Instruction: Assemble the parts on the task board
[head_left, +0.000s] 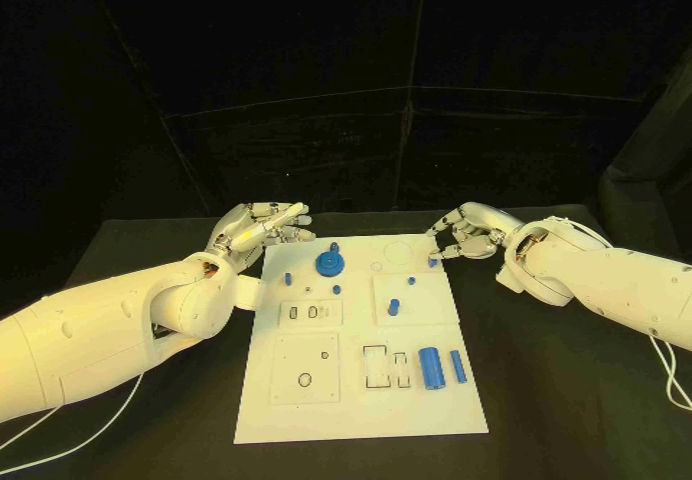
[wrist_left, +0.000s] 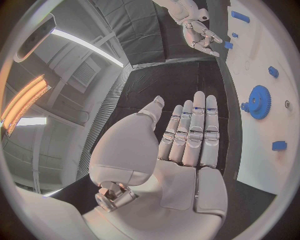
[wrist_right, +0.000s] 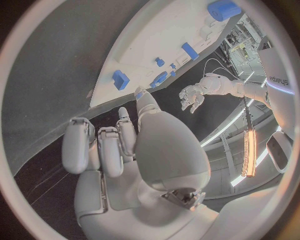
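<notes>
Nearest the head camera lies the near edge of the white task board (head_left: 361, 425), a long plate running away from me down the middle of the black table (head_left: 577, 400). Starting from my fingers: my left hand (head_left: 264, 230) hovers at the far left corner of the board with its fingers (wrist_left: 195, 130) held straight, side by side, thumb a little apart, holding nothing. My right hand (head_left: 464, 234) hangs at the far right corner, fingers (wrist_right: 100, 147) curled partway inward; a small blue part (head_left: 433, 262) sits on the board just beside its fingertips, and I cannot tell whether they touch it. Moving outward across the board, a blue gear (head_left: 330, 264) stands on a peg near my left hand, with several small blue pieces scattered around it in the far half. Closer to me, a blue cylinder (head_left: 430, 368) and a slimmer blue bar (head_left: 457, 366) lie side by side near the right edge, next to rectangular recesses. On the near left sits a square raised panel (head_left: 309, 368) with a small dark ring on it.
</notes>
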